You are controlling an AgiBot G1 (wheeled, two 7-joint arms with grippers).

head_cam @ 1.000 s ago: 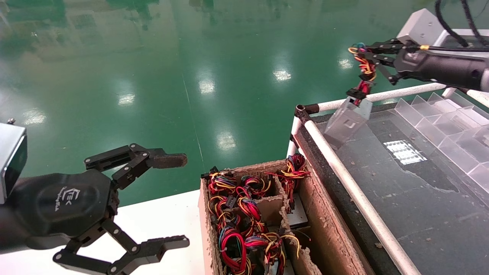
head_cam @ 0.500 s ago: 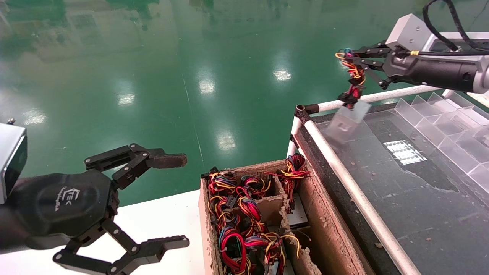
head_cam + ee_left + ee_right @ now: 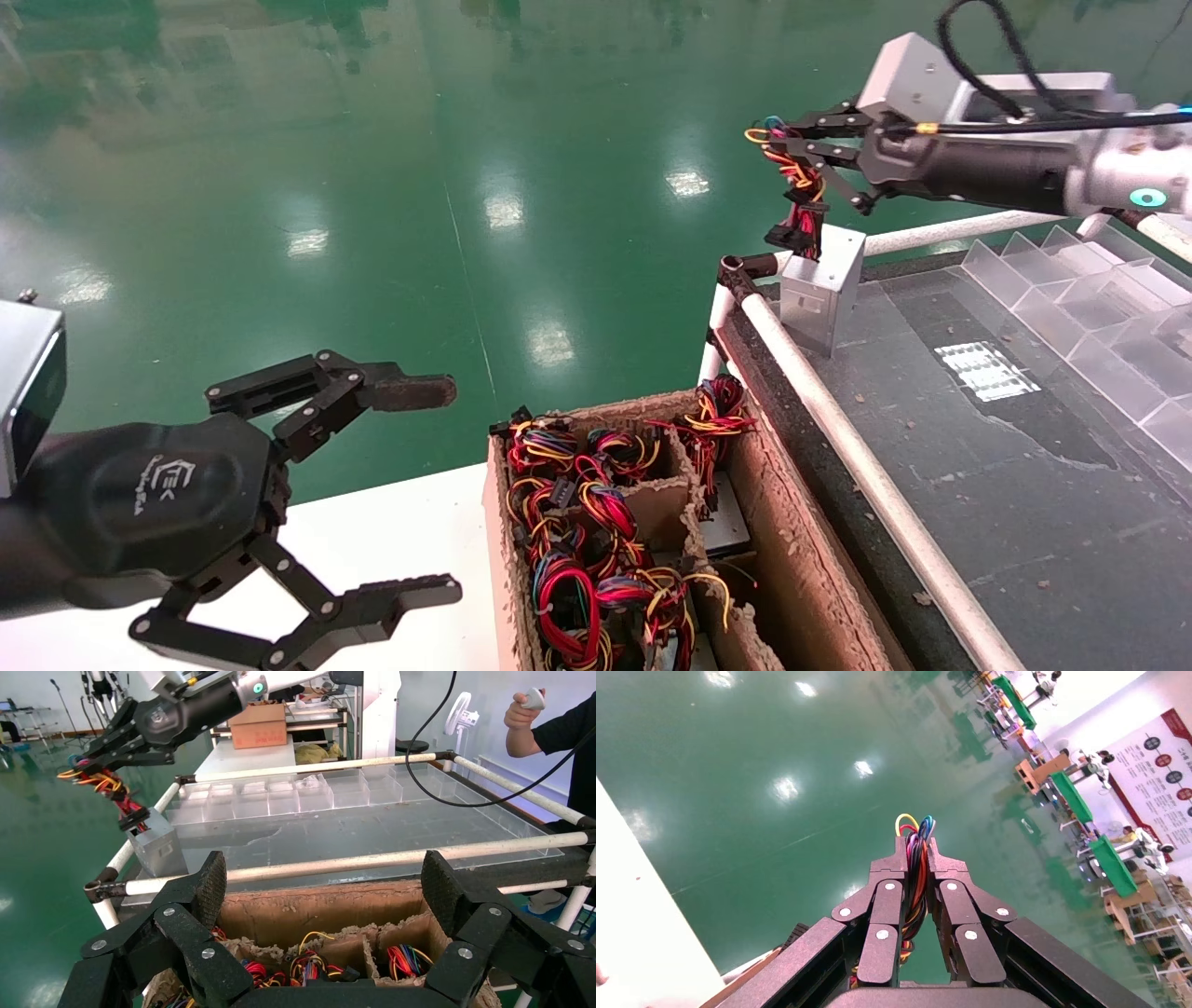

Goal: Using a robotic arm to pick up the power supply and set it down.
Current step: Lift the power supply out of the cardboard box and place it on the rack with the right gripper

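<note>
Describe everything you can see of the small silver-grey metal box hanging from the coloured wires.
The small silver-grey metal box is a folded sheet-metal power supply with plain flat faces. A bundle of red, yellow, orange and black wires rises from its top. The right gripper is shut on this bundle, not on the box. The box stands about upright at the corner of the glass-topped table, beside the white rail.
</note>
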